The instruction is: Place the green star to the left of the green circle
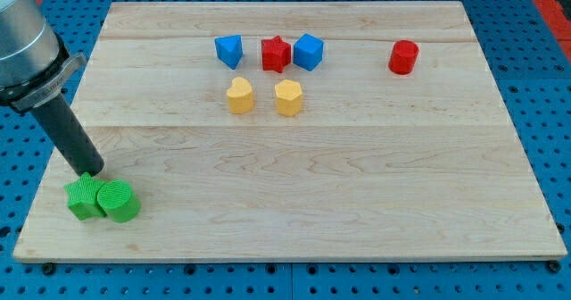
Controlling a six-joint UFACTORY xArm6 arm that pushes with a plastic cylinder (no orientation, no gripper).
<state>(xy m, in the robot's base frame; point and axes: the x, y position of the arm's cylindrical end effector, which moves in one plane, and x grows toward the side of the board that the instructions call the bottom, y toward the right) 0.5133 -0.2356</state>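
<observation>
Green star (84, 198) sits near the bottom-left corner of the worktop (357, 202), touching the green circle (119, 202) on the view's left side of it, so by my reading the target relation already holds or nearly so. My tip (92, 171) rests just above the pair, at the star's upper edge, roughly over the seam between them. No claw on this rig, only the rod, so open or closed does not apply. Risks: the star lies close to the worktop's left and bottom edges; any push toward the view's left or bottom could tip it off the board. A push down through the seam could split the two apart or drag the circle along, spoiling the arrangement. Hard to make out: the star's points are blurred and partly masked by the circle, and its outline reads almost blocky. Actual contact between tip and star cannot be confirmed. Arm body is cut off at the view's top-left. Other blocks lie well apart near the top
</observation>
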